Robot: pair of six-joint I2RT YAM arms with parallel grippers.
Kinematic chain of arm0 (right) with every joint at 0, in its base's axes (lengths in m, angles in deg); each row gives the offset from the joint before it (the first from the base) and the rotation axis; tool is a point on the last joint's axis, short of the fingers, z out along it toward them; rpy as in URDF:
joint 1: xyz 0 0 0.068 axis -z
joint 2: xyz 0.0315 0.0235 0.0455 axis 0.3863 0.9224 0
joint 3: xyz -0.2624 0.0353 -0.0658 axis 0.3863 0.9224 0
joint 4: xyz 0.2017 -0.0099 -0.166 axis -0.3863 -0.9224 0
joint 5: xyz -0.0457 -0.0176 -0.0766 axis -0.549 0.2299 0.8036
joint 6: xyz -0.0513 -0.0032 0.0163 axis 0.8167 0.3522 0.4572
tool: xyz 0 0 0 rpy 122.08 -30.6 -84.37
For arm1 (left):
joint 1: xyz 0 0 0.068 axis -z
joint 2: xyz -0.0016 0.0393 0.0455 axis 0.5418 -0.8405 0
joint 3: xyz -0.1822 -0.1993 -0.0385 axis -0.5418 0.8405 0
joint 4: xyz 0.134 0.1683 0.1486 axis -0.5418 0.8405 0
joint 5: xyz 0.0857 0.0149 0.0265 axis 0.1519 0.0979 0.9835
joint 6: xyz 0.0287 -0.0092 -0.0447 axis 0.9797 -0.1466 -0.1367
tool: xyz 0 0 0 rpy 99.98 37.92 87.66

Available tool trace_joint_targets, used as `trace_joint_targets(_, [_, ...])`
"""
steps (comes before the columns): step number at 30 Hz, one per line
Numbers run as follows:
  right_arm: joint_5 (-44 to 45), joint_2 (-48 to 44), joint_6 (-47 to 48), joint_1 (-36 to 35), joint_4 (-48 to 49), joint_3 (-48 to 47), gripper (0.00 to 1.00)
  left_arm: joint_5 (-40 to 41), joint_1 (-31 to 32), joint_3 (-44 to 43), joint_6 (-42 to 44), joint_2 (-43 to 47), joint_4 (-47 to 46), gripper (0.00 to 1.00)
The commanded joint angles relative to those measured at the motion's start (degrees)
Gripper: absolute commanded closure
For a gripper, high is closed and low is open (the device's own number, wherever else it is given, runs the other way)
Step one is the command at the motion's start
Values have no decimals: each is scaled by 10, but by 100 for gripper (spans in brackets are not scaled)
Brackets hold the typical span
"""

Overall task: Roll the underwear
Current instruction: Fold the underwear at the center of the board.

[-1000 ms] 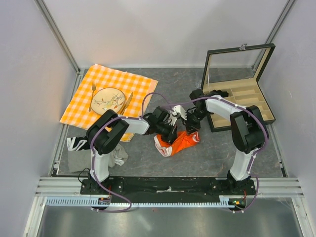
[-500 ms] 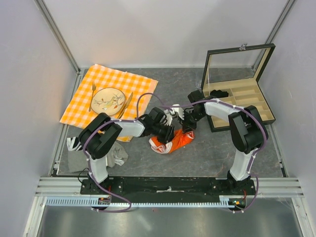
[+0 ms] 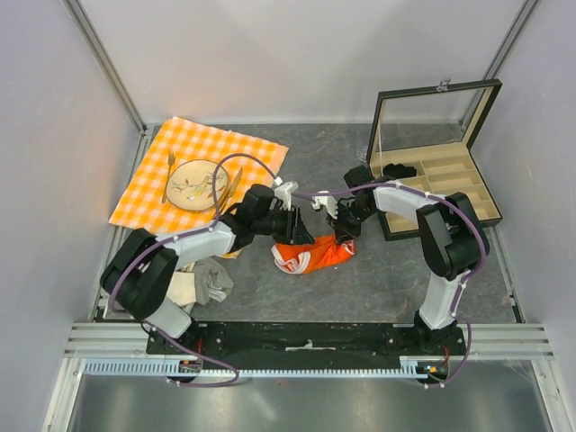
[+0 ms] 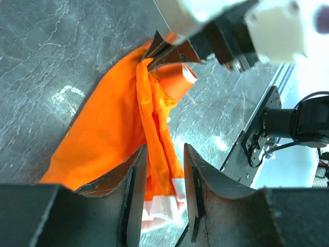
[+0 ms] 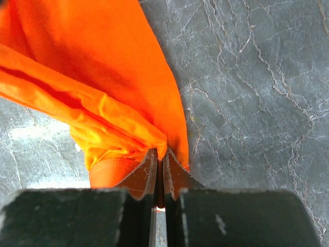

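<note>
The orange-red underwear (image 3: 315, 255) with white trim lies crumpled on the grey table between the two arms. My right gripper (image 3: 343, 227) is shut on a bunched edge of the fabric (image 5: 103, 67), jaws pressed together (image 5: 160, 152). My left gripper (image 3: 293, 230) hovers over the garment's left part with its jaws apart. In the left wrist view the underwear (image 4: 113, 123) and its white trim show through the gap of the left gripper (image 4: 164, 148), untouched by either finger. The right gripper (image 4: 159, 51) pinches the far end there.
An orange checkered cloth (image 3: 247, 148) with a plate (image 3: 196, 183) and cutlery lies at the back left. An open wooden box (image 3: 450, 175) with a black bundle (image 3: 397, 169) stands at the right. Grey-white cloths (image 3: 211, 283) lie near the left arm's base.
My left gripper has opened, let go of the underwear and risen above it. The garment has slid slightly left. The right gripper stays shut on it.
</note>
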Motion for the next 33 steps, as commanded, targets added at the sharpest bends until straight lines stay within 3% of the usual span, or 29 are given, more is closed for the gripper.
trace_joint_targets(1, [30,24,-15,-7,-21,7,92,51,-14,43,-21,72,-47,59])
trace_joint_targets(8, [20,30,-27,-8,-21,3,92,63,-6,114,34,211,-52,58])
trace_joint_targets(12, [19,31,-29,-9,-20,2,92,87,17,120,68,243,8,49])
trace_joint_targets(14, [19,31,-28,-10,-20,2,91,80,28,123,70,244,19,39])
trace_joint_targets(17, [19,31,-29,-11,-21,3,92,84,49,128,69,238,16,36])
trace_joint_targets(30, [24,34,-29,-12,-21,3,91,145,91,64,85,112,42,36])
trace_joint_targets(33, [23,35,-29,-12,-21,3,91,179,91,61,84,112,54,43])
